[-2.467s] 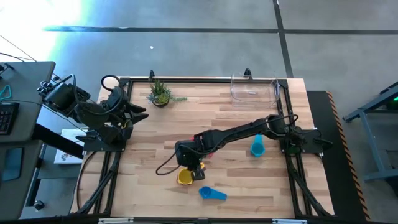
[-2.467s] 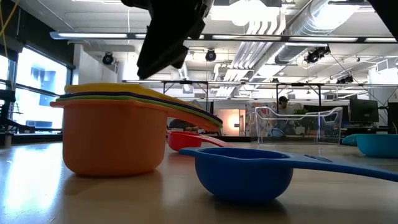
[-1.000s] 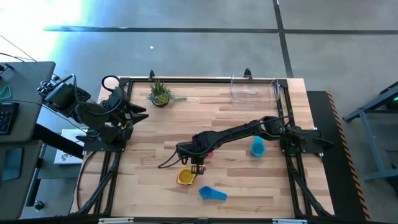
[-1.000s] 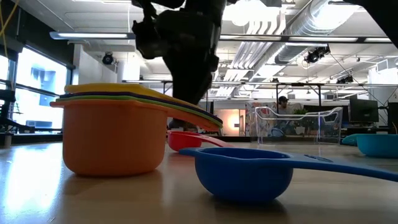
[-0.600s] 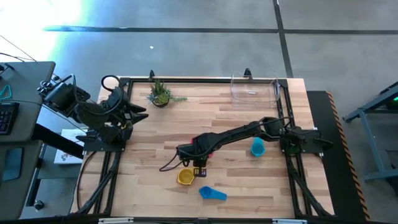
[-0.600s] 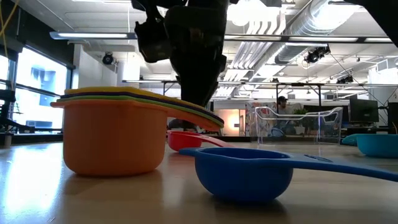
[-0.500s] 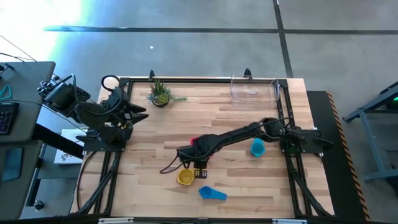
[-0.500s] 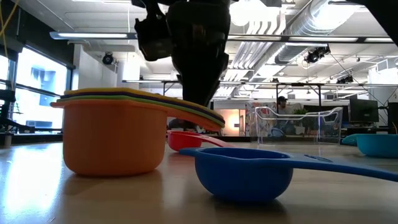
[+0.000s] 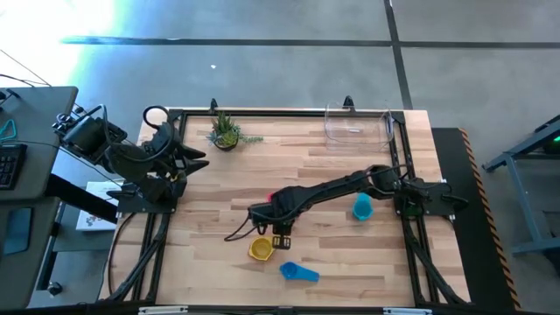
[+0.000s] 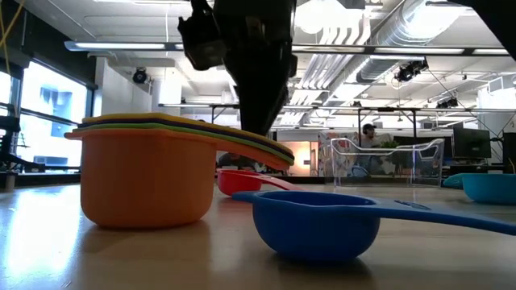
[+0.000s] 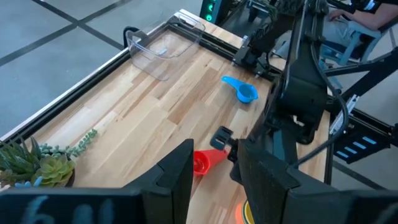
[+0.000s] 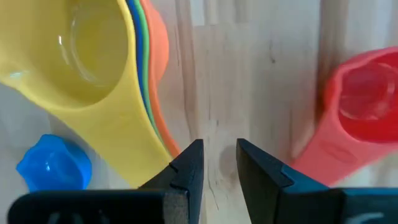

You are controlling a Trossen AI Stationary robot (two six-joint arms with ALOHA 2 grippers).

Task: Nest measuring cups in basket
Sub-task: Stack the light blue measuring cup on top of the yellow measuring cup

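Observation:
A stack of nested cups, yellow on top and orange outermost [image 9: 259, 250] [image 10: 145, 173] [image 12: 93, 56], stands on its base near the table's middle. Its handles [image 12: 140, 143] point toward my right gripper [image 9: 280, 238] [image 12: 219, 165]. That gripper is open, pointing down, with bare wood between its fingers, just beside the handles' free end. A blue cup [image 9: 296, 272] [image 10: 314, 225], a red cup [image 12: 360, 106] [image 11: 200, 163] and a teal cup [image 9: 361, 207] rest on the table. The clear basket [image 9: 357, 124] [image 11: 161, 46] sits at the far right. My left gripper [image 11: 217, 180] waits open at the left edge. My right gripper comes from above, pointing down. One finger [image 12: 186, 168] stands right at the free end of the stack's handles [image 12: 158, 146]. I cannot tell whether it touches them. Nothing lies between the two fingers.
A small potted plant [image 9: 226, 131] stands at the far left. A black metal frame [image 9: 289, 114] runs along the table's edges. The red cup lies close on the far side of my right gripper and the blue cup close on its near side. Bare wood stretches across the left half.
My right gripper has come down toward the stack's handles and shifted slightly toward the table's right, from over the stack to beside the handles' free end. The cups have kept their places.

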